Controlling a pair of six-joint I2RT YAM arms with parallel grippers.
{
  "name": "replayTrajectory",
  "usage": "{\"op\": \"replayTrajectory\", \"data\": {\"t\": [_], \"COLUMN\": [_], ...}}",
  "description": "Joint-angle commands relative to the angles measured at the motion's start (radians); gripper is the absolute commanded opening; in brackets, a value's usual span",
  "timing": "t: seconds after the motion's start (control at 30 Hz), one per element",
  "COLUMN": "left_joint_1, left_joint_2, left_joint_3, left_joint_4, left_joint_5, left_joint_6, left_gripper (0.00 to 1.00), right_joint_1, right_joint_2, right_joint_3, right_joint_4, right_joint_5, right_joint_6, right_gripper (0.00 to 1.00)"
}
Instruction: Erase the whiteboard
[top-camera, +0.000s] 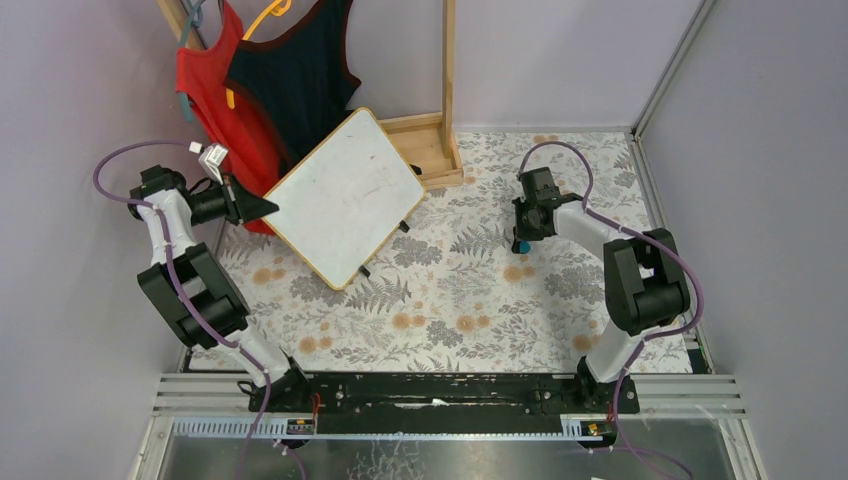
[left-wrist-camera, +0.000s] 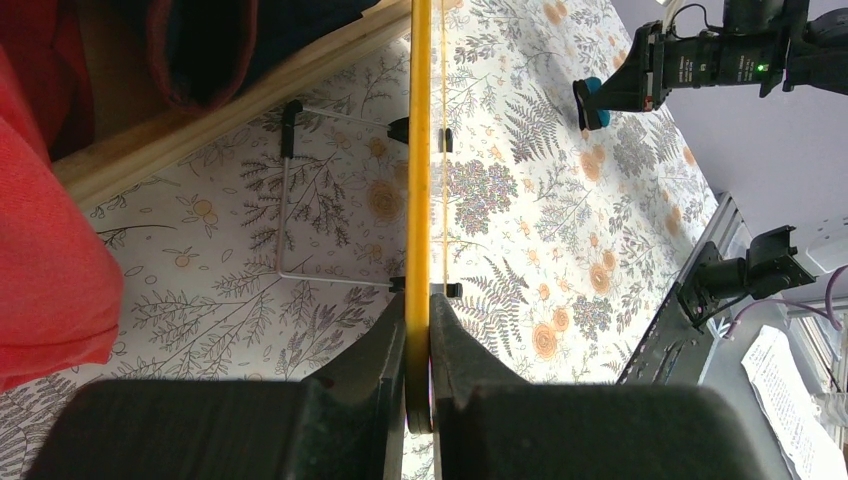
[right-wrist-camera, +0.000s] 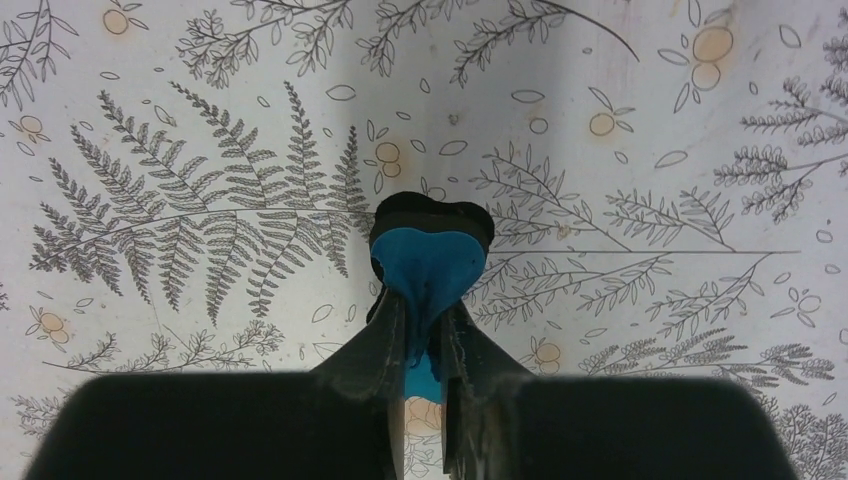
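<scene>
Left gripper (left-wrist-camera: 418, 345) is clamped tight on the wooden edge of the whiteboard (top-camera: 345, 195), right at its left corner. The board sits turned cornerwise, left of centre on the floral tablecloth (top-camera: 450, 300). Right gripper (right-wrist-camera: 425, 345) pinches the blue eraser (right-wrist-camera: 428, 262), well apart to the board's right.

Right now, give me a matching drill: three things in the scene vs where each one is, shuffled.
Things:
1. whiteboard
2. blue eraser
3. red top

Places:
A. hanging at the back left
B. edge clamped in the left gripper
C. pinched in the right gripper

Pairs: 1-B, 2-C, 3-A
</scene>
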Motion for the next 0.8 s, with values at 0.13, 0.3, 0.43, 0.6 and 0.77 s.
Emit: {"op": "replayTrajectory", "data": {"t": [0.13,0.3,0.43,0.6,0.77], "left_joint_1": [-0.014,-0.014,-0.015,-0.014,-0.014], "left_joint_2": [0.011,0.011,0.013,0.013,0.013], "left_joint_3": [-0.037,-0.041,-0.042,-0.045,-0.044], "left_joint_4": [0.06,0.06,0.06,0.06,0.06], "left_joint_5": [-0.136,-0.137,-0.139,-0.139,-0.134], "left_joint_6": [0.038,0.038,0.04,0.039,0.036], "left_gripper": [0.02,0.01,0.02,0.01,0.01], "right_joint_1": [-0.004,-0.003,-0.004,-0.004,-0.004], "right_joint_2": [0.018,0.021,0.025,-0.014,-0.058], "right_joint_3": [0.073,0.071,0.07,0.04,0.031], "right_joint_4": [-0.022,-0.018,-0.019,0.01,0.014], "right_joint_5": [-0.039,-0.04,-0.043,-0.023,0.045], "right_joint_6": [-0.008,-0.007,-0.009,-0.005,-0.003], "right_gripper": [0.3,0.38,0.42,0.48,0.51]}}
